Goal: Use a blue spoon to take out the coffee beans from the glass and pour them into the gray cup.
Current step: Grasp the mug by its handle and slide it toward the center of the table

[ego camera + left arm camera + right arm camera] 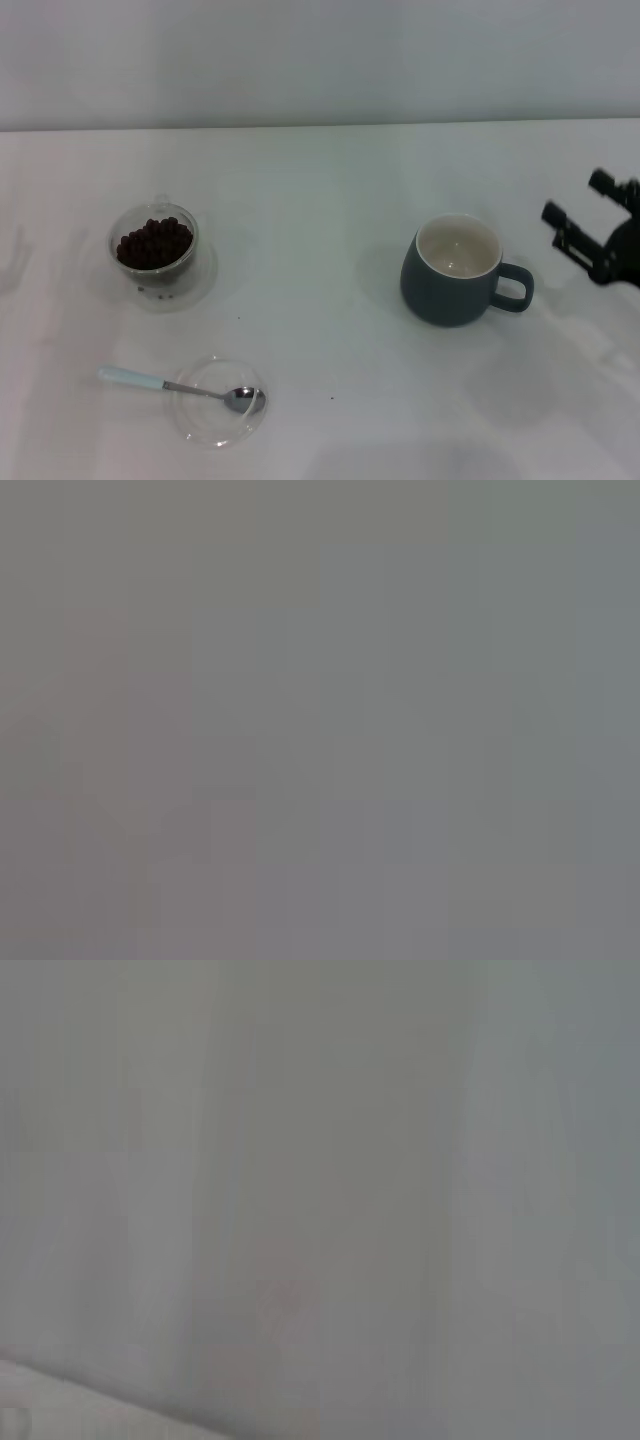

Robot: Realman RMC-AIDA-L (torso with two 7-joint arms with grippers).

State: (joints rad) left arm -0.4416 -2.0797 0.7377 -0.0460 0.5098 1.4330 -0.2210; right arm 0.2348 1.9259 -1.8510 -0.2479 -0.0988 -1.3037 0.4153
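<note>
In the head view the glass [154, 250] stands at the left of the white table, filled with dark coffee beans [153, 242]. The blue spoon [175, 386] lies nearer the front, its pale handle pointing left and its silver bowl resting in a flat clear dish [215, 402]. The gray cup [457, 270] stands right of centre, handle to the right, cream inside with nothing in it. My right gripper [577, 198] hovers at the right edge beyond the cup's handle, open and holding nothing. My left gripper is out of view. The left wrist view shows only blank grey; the right also shows a pale edge at lower left.
A white table [320, 330] runs back to a pale wall [320, 60]. A wide bare stretch lies between the glass and the cup.
</note>
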